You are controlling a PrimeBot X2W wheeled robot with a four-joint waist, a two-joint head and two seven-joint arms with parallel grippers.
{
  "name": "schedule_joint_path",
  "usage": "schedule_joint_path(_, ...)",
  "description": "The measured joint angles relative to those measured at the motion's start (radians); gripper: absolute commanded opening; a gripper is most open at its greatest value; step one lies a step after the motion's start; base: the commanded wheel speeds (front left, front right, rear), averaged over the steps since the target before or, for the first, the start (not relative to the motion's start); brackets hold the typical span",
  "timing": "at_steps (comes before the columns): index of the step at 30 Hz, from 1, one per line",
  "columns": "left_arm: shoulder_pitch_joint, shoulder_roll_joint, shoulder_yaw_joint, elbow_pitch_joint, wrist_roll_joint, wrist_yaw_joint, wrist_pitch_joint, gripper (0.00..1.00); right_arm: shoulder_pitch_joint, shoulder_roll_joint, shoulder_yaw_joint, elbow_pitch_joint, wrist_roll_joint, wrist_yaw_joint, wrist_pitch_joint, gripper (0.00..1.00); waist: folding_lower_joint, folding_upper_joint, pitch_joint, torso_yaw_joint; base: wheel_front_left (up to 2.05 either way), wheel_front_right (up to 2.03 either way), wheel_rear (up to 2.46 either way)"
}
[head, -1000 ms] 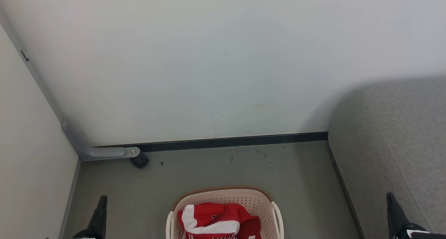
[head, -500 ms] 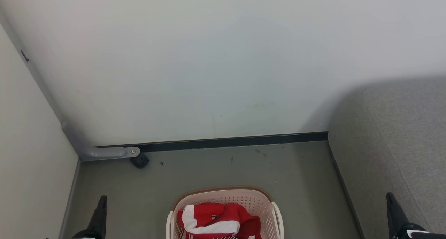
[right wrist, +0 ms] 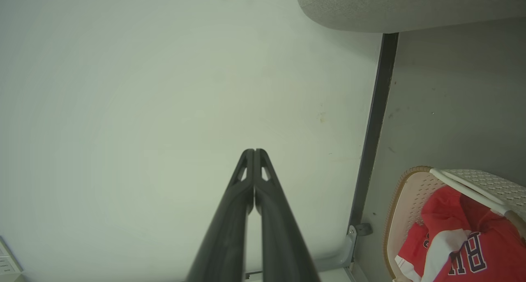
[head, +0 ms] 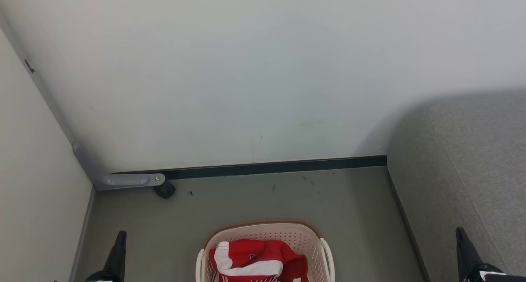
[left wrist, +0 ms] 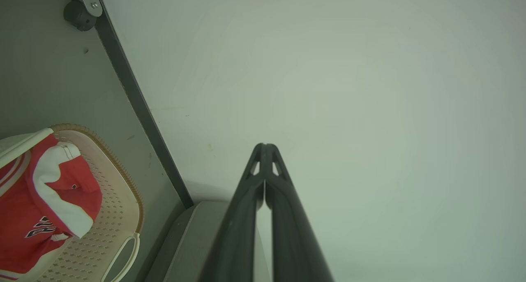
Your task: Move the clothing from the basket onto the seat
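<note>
Both arms hang low, one on each side of the basket (head: pixel 287 236), which stands on the grey floor (head: pixel 246 199) at the bottom middle of the head view. The left jaws are at the lower left, close to the pale side wall (head: pixel 37 171), their dark fingers (head: pixel 119 249) pressed together and pointing up the view toward the back wall (head: pixel 246 68). The right jaws mirror them at the lower right, also closed, and are seen against the side of the seat (head: pixel 472 158). Each wrist view shows the same thing: the two fingers meet with their tips touching, aimed at the back wall. The clothing (head: pixel 254 257) lies bunched inside the basket — red fabric with a broad white stripe uppermost, and dark lettering showing in the right wrist view. The seat stands to the robot's right of the basket, apart from it, and runs up to the back wall.
</note>
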Motion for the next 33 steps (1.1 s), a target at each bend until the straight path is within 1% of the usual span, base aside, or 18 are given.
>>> schedule_joint_path(29,0.0,0.0,0.0,0.0,0.0,0.0,0.0,0.0,0.0,0.0,0.0,0.0,0.0,0.0,0.0,0.0,0.0,0.0,0.0,0.0,0.0,0.0,0.0)
schedule_joint_path(30,0.002,0.0,-0.001,0.003,0.0,0.0,0.0,1.0,0.001,0.001,0.001,0.003,0.0,0.0,0.0,1.0,0.0,0.0,0.0,0.0,0.0,0.0,0.0)
schedule_joint_path(33,0.026,-0.008,-0.002,0.031,0.0,0.001,0.0,1.0,0.022,0.009,0.003,0.031,0.0,-0.002,0.0,1.0,0.0,0.0,0.0,0.0,0.0,0.0,0.0)
